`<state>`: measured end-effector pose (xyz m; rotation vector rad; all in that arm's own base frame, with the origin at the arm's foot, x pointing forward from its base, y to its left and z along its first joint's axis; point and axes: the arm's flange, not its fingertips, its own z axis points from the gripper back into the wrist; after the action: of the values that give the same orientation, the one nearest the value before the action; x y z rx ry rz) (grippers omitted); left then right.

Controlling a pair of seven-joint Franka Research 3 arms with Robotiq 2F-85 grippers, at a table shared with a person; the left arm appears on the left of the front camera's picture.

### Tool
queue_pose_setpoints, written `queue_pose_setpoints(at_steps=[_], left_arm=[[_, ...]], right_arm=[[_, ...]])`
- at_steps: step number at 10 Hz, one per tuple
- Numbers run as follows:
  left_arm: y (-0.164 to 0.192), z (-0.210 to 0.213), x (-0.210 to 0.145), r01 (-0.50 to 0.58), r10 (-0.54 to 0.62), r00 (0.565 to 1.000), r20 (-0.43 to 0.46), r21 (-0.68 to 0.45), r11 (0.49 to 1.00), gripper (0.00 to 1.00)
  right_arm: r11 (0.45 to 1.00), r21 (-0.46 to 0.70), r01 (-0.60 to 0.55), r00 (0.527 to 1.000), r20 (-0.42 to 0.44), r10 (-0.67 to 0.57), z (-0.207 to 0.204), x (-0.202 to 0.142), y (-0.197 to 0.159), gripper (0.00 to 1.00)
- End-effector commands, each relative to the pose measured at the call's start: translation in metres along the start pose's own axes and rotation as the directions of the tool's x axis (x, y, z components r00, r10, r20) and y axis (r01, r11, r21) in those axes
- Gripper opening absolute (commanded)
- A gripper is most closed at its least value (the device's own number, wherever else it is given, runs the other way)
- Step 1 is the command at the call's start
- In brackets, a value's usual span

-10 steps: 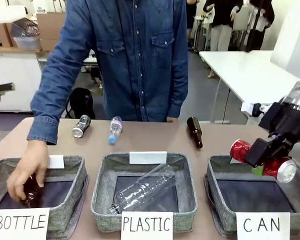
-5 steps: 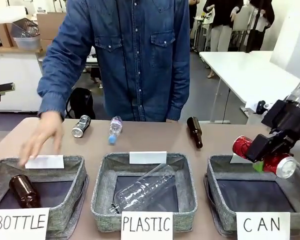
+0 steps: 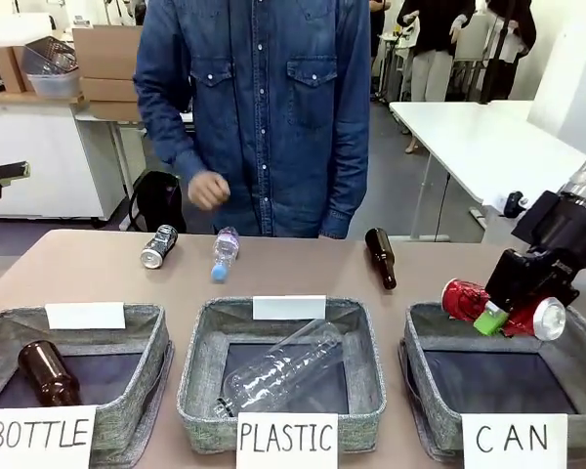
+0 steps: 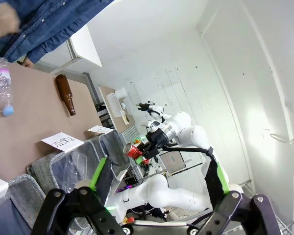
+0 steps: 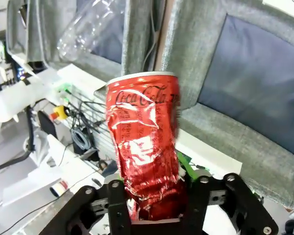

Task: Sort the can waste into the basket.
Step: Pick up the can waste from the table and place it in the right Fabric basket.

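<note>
The dented red can [image 3: 503, 308] lies tilted between the fingers of my right gripper [image 3: 498, 313], just above the far rim of the grey basket signed CAN [image 3: 420, 337]. The jaws stand loosened, and a green pad [image 3: 488, 319] shows clear of the can. In the right wrist view the red can [image 5: 144, 142] is slightly blurred between my right gripper [image 5: 154, 196], over the basket's rim [image 5: 225, 127]. The dark can [image 3: 159, 246] lies on the table at the far left. My left gripper [image 4: 156, 166] is open and holds nothing, off to the left side.
A person in a denim shirt stands at the far side with one hand [image 3: 210, 191] raised. The PLASTIC basket [image 3: 200, 362] holds a clear bottle and the BOTTLE basket [image 3: 151, 342] a brown one. A small plastic bottle [image 3: 225, 252] and a brown bottle [image 3: 381, 257] lie on the table.
The person's hand left a brown bottle in the BOTTLE basket and drew back to waist height. My right gripper's jaws loosened, and the red can dipped and shifted left.
</note>
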<state>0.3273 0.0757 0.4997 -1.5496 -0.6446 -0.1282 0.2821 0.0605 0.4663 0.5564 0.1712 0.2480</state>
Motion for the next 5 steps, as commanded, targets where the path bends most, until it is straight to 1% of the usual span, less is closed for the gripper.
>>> queue_pose_setpoints(at_steps=[1, 5], left_arm=[[-0.0015, -0.0019, -0.0021, 0.02, -0.019, 1.0, 0.01, -0.022, 1.0, 1.0], [-0.0015, -0.0019, -0.0021, 0.02, -0.019, 1.0, 0.01, -0.022, 1.0, 1.0]], right_arm=[[1.0, -0.014, 0.028, 0.999, 0.018, -0.028, -0.0086, -0.0054, -0.0108, 1.0], [0.998, -0.009, 0.067, 0.997, 0.043, -0.067, -0.0106, -0.0065, -0.0158, 1.0]])
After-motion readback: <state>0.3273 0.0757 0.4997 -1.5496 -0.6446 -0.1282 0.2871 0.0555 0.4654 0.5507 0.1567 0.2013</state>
